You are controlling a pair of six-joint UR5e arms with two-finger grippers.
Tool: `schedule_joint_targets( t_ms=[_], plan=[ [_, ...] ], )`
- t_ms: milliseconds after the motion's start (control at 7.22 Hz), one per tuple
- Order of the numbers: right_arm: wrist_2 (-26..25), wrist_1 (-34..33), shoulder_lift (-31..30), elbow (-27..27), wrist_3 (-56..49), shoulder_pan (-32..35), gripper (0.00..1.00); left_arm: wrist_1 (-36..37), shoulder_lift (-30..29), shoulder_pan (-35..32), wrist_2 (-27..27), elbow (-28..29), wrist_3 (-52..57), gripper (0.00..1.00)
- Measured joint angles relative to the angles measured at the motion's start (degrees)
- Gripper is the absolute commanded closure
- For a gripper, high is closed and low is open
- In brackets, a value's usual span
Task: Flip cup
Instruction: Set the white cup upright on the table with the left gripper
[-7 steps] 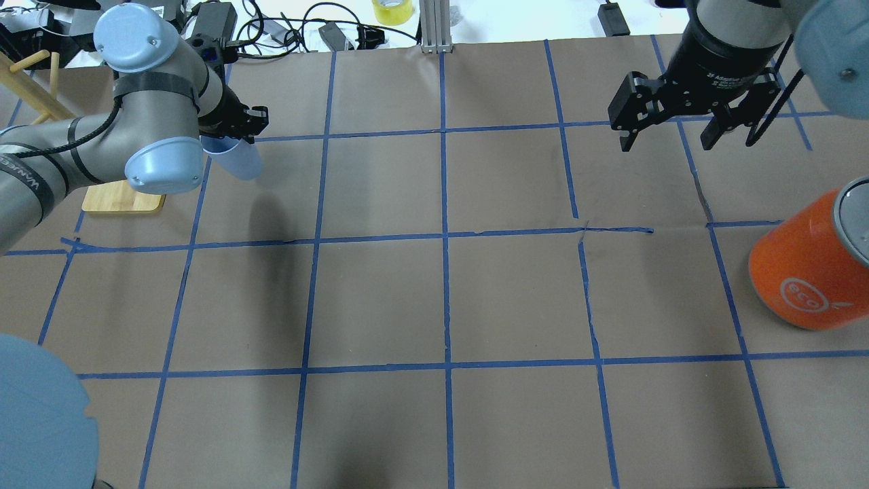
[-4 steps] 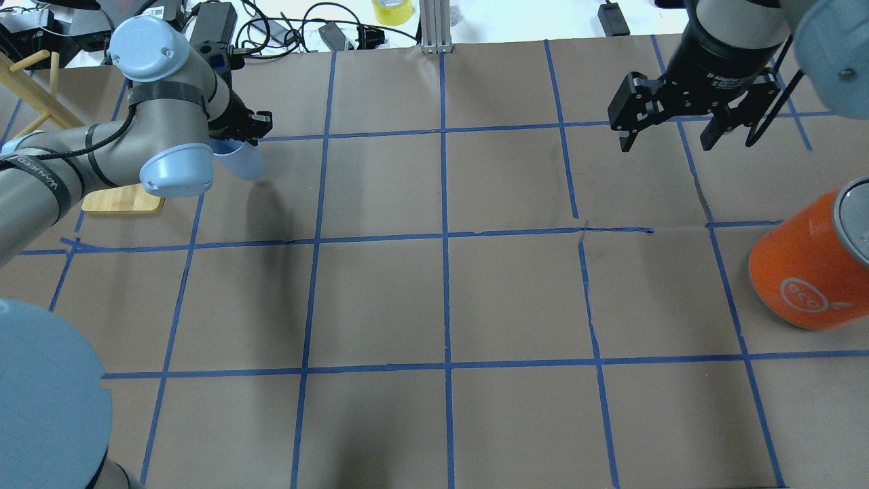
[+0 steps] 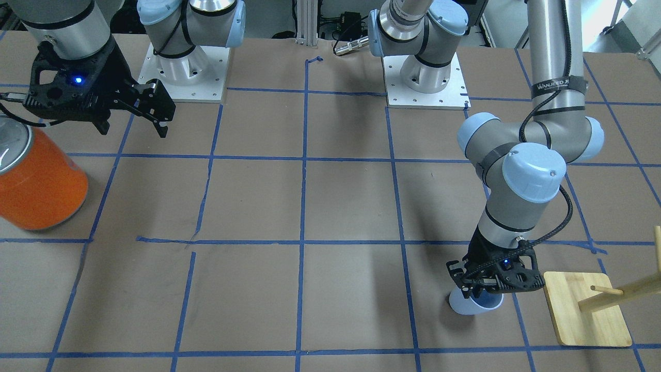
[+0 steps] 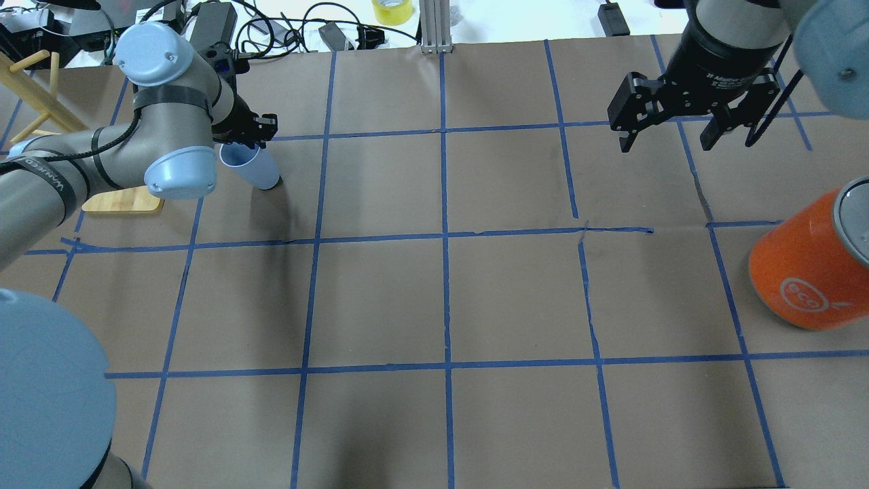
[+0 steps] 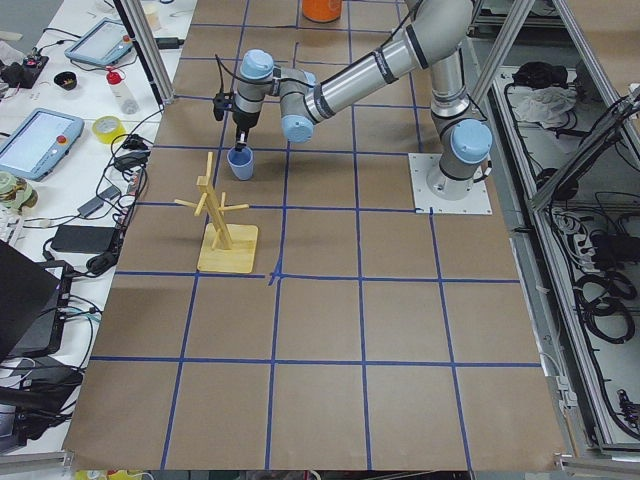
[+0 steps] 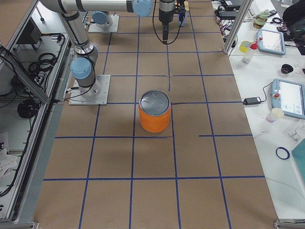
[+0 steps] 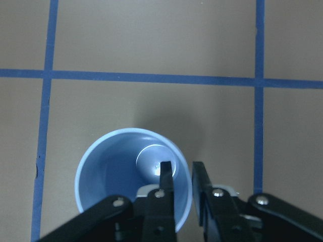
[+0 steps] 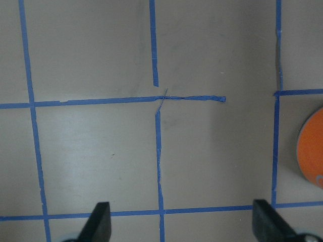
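Note:
The pale blue cup (image 4: 254, 170) stands mouth up on the brown paper at the far left; it also shows in the front view (image 3: 472, 307) and the left side view (image 5: 240, 163). My left gripper (image 4: 241, 139) reaches down onto its rim. In the left wrist view, the left gripper (image 7: 182, 176) has one finger inside the cup (image 7: 111, 166) and one outside, starting to open around the rim. My right gripper (image 4: 669, 139) is open and empty, hanging above the table at the far right, well away from the cup.
A large orange canister (image 4: 808, 265) with a silver top stands at the right edge. A wooden peg rack on a square base (image 3: 583, 310) stands just beside the cup. Cables and boxes lie beyond the far table edge.
My left gripper has turned the cup from tilted, mouth toward the wrist, to mouth up and lowered it to the paper. The right arm has not moved.

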Motion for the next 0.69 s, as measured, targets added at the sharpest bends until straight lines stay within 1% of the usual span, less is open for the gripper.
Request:
schedule_joint_targets(
  t_ms=[138, 277, 415, 554, 692],
  plan=[
    [0.0, 0.0, 0.0, 0.0, 0.0, 0.0, 0.0, 0.0, 0.5, 0.0, 0.0, 0.2, -0.2, 0.13],
    [0.0, 0.0, 0.0, 0.0, 0.0, 0.0, 0.0, -0.4, 1.5, 0.0, 0.1, 0.3, -0.2, 0.1],
    [0.0, 0.0, 0.0, 0.0, 0.0, 0.0, 0.0, -2.3, 3.1, -0.1, 0.8, 0.3, -0.2, 0.08],
    [0.0, 0.0, 0.0, 0.0, 0.0, 0.0, 0.0, -6.0, 5.5, -0.3, 2.4, 0.4, -0.2, 0.06],
    [0.0, 0.0, 0.0, 0.0, 0.0, 0.0, 0.0, -11.5, 8.8, -0.6, 4.0, 0.8, -0.2, 0.05]
  ],
)
